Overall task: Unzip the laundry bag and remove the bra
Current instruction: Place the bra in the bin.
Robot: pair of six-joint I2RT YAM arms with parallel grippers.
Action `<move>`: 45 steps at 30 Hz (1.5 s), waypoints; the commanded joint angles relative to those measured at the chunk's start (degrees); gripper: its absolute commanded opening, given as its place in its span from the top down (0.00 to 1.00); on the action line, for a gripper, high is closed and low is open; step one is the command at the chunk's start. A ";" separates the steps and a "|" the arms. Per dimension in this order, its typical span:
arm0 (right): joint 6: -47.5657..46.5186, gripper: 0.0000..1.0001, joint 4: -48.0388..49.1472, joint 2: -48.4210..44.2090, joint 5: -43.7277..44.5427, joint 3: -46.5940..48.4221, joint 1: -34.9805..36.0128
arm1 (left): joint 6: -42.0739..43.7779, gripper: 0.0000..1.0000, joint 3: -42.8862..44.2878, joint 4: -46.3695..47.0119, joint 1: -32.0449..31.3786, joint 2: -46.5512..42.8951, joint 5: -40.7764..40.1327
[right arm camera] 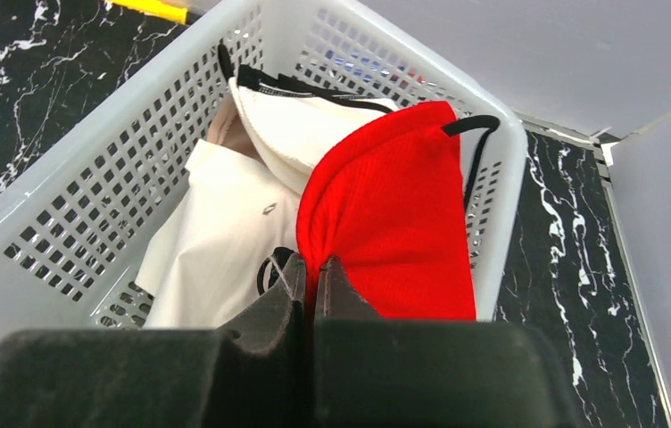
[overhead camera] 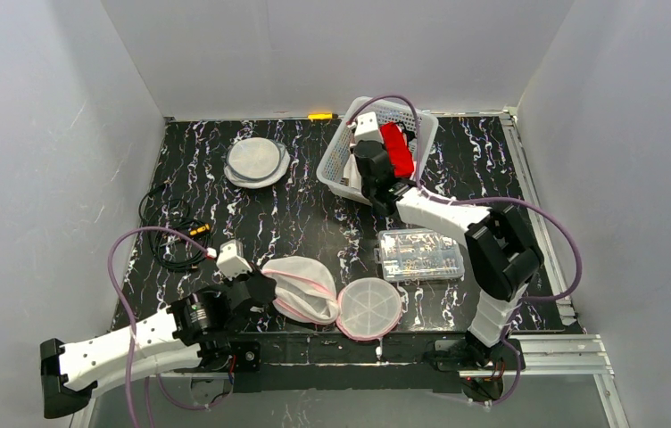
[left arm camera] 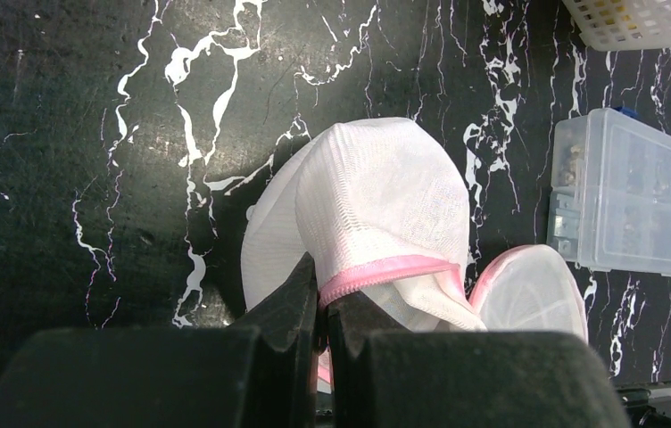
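The bra (overhead camera: 396, 150) is out of the bag. It is red with a black strap, and I hold it in my right hand (right arm camera: 310, 272) above the basket (overhead camera: 336, 165), which stands beyond the box (overhead camera: 421, 254), toward the far wall. That hand is pinched closed on the near edge of the red cloth, with no gap between the fingers. I cannot tell whether the bra's far end rests on the basket's rim. Under the bra, white garments (right arm camera: 225, 232) lie inside the basket, one of them edged with a black strap.

The bag (overhead camera: 301, 290) lies on the bench (overhead camera: 314, 214) just left of the box and a little nearer my bases. It is open in two round halves of white mesh, each trimmed in pink. The flat half (overhead camera: 370, 308) lies closest to the box, just short of its near left corner. The domed half sits on the flat half's far side from the box, crumpled and folded over on itself. My left hand (left arm camera: 321, 290) is clamped tight on the pink rim of the domed half, holding that edge up off the bench.

Farther out, a second round pouch (overhead camera: 256, 162), zipped and flat, lies well left of the box and beyond it, level with the basket. A coiled black cable (overhead camera: 171, 234) lies far to the left of the box.
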 commanded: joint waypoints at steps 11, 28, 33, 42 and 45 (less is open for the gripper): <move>1.19 0.96 1.78 6.14 -5.89 3.82 -0.03 | -3.19 1.00 -1.53 -2.61 -0.14 0.27 -3.91; 8.35 0.30 -2.54 -1.03 -10.10 2.44 0.06 | -4.06 1.00 -2.26 -2.18 -0.09 -0.09 -2.10; 10.24 0.15 -3.15 -5.74 -11.94 1.39 0.19 | -4.31 1.00 -2.18 -2.42 -0.12 0.08 -2.03; 18.11 0.13 -7.67 -15.90 -14.79 -0.43 0.03 | -4.73 1.00 -0.41 -4.03 -0.09 -0.09 -3.64; 22.74 0.24 -7.46 -18.81 -17.89 -3.45 -1.09 | -3.45 1.00 0.55 -4.07 -0.09 0.03 -3.97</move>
